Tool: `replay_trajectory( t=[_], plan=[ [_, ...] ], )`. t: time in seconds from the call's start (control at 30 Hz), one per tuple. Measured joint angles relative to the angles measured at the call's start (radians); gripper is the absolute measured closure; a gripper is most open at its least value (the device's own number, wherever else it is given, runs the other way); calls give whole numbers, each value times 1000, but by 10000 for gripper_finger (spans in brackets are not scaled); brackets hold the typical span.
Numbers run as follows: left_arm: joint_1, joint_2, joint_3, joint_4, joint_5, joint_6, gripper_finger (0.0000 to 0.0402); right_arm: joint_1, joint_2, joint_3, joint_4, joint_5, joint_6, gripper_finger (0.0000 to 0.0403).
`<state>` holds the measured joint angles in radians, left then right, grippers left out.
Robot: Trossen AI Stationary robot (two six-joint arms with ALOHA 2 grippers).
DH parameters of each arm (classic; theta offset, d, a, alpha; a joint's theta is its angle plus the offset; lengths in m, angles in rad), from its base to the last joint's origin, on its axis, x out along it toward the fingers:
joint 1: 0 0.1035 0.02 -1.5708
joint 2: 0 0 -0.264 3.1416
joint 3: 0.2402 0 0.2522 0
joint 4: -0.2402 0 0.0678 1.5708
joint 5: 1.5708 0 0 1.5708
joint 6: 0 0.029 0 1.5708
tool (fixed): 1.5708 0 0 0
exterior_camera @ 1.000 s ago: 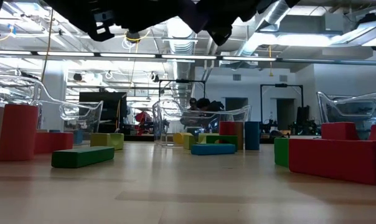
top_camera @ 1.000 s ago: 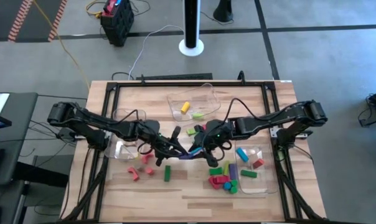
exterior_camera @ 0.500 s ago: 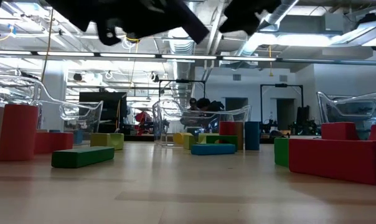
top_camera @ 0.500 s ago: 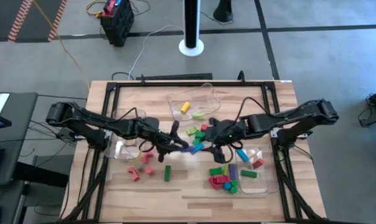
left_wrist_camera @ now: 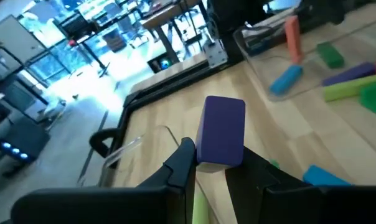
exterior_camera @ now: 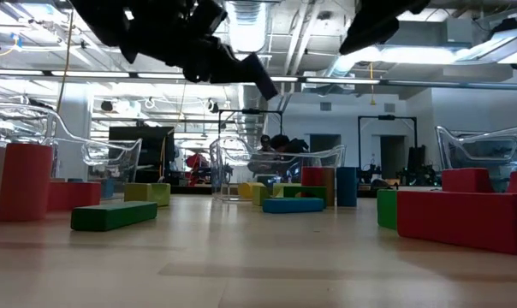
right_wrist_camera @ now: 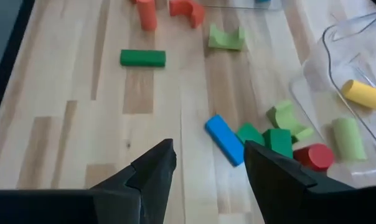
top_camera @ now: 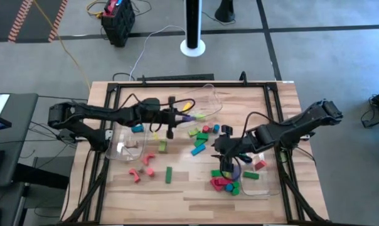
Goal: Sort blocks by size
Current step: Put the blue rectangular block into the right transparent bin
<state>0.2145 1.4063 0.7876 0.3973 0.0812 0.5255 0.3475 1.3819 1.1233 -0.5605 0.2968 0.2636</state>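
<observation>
My left gripper point(top_camera: 179, 117) is shut on a purple block point(left_wrist_camera: 220, 130), high above the table beside the far clear bin point(top_camera: 205, 94); the block also shows in the high view point(top_camera: 187, 117). My right gripper point(right_wrist_camera: 210, 168) is open and empty, above the table's middle right in the high view point(top_camera: 219, 150). A blue bar point(right_wrist_camera: 224, 138) lies on the table ahead of it. Other blocks lie loose: a green bar point(top_camera: 169, 174), red pieces point(top_camera: 139, 171) and a cluster point(top_camera: 224, 182) at the near right. My left gripper pinches the purple block between its two fingers point(left_wrist_camera: 183, 163), by the block's end nearest the wrist point(left_wrist_camera: 215, 159). The rest of the block sticks out past the fingertips. The fingers point toward the table's right. The block is lifted clear of the table.
Three clear bins stand on the table: the far one holds a yellow point(top_camera: 187, 107) and a green block point(top_camera: 199, 116), the left one point(top_camera: 123, 149) a blue block point(top_camera: 137, 128), the right one point(top_camera: 260, 179) several blocks. Green and red blocks point(top_camera: 202, 130) lie mid-table.
The two grippers met over the table's middle at the purple block. My left gripper has carried it level toward the far edge, to the far bin. My right gripper has drawn back toward the right edge without the block.
</observation>
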Motion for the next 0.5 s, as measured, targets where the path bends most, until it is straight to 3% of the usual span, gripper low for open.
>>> replay_trajectory(
  t=[0.23,0.5],
  plan=[
    [26,-82,1,-251,-18,-23,337,29,13,0,-21,2,24,177],
    [20,-307,1,-525,-68,-97,337,22,13,0,-15,3,2,177]
  ],
)
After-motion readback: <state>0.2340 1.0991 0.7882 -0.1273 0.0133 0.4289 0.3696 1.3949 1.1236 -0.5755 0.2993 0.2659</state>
